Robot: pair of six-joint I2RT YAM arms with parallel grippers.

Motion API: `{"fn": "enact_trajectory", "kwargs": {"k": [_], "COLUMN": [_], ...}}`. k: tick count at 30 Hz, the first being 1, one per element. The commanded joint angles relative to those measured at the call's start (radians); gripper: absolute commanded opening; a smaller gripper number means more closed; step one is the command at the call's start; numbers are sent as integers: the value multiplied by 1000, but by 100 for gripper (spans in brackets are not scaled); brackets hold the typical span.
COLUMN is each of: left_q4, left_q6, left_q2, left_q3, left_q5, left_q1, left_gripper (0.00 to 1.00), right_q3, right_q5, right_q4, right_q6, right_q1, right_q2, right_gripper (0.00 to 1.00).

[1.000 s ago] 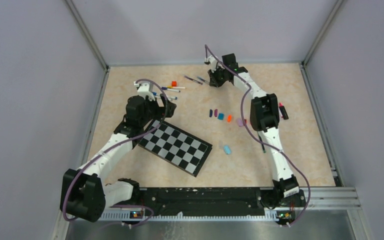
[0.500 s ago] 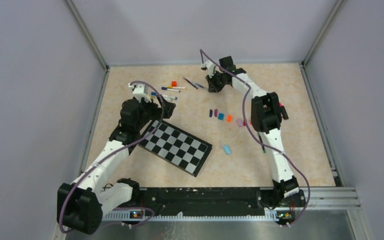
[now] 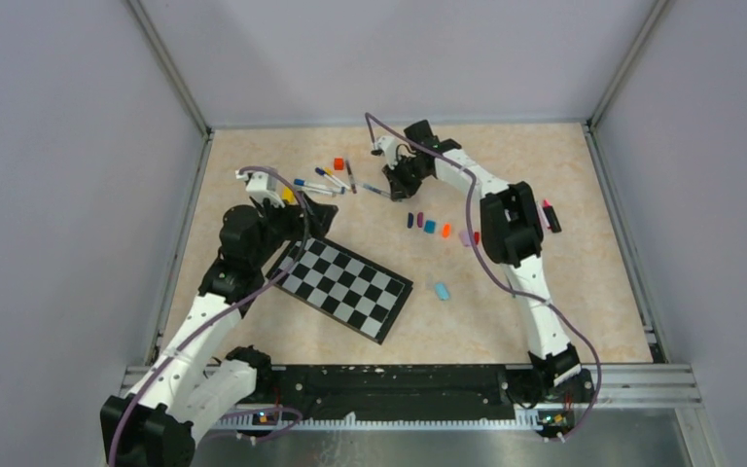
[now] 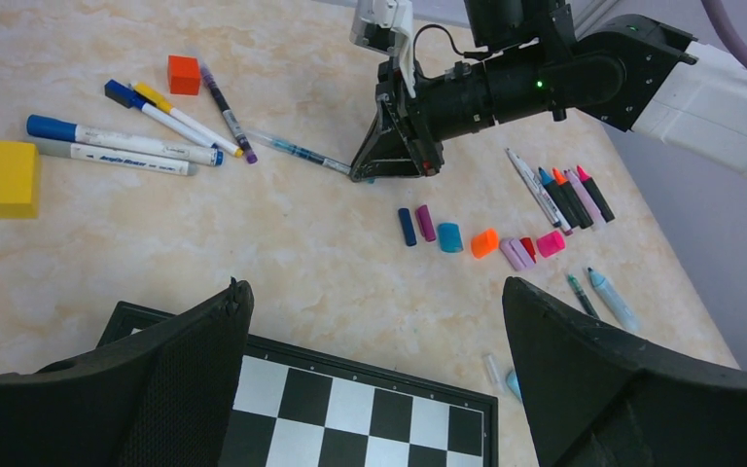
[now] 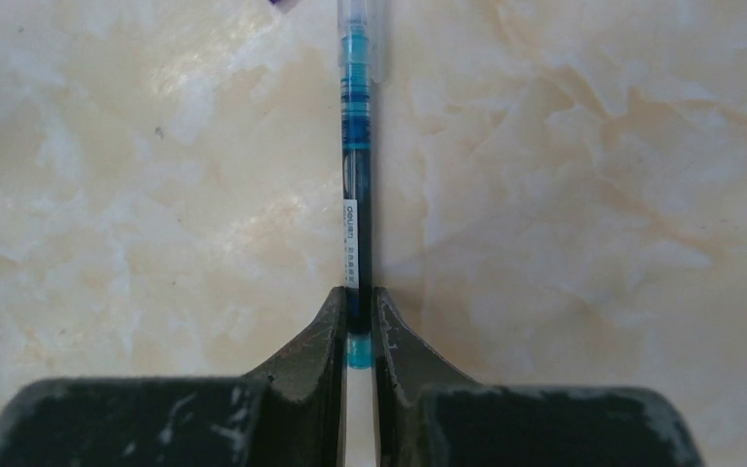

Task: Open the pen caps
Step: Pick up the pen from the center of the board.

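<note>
Pen (image 5: 357,175), slim clear tube with teal ink, pinched tight in right gripper (image 5: 357,302) beyond the checkerboard (image 4: 350,399). Stubby plastic pen caps (image 4: 450,236) lie rowed just past the checkerboard; left gripper (image 4: 374,292) gapes wide above it.

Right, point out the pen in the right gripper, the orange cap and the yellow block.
pen (image 5: 357,165), right wrist view, middle of its barrel.
orange cap (image 4: 484,242), left wrist view, centre of its body.
yellow block (image 4: 11,175), left wrist view, its top face.
</note>
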Motion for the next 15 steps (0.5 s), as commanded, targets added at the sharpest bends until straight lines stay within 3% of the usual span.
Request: {"fn": "enact_trajectory", "kwargs": {"k": [1, 9, 15], "left_q4": [-1, -6, 56], "left_q6": [-31, -61, -170], "left_q2": [-52, -75, -82], "left_q3": [-23, -38, -87], "left_q5": [19, 29, 55], "left_q1": [5, 6, 5], "left_gripper": [99, 99, 99], "right_q3": [-55, -197, -302], "right_q5": [-25, -53, -136], "right_q4": [-73, -4, 75], "right_q6": [37, 110, 192], "right_q1": [24, 30, 32], "right_q2": [-81, -190, -278], "right_gripper": [0, 0, 0]}}
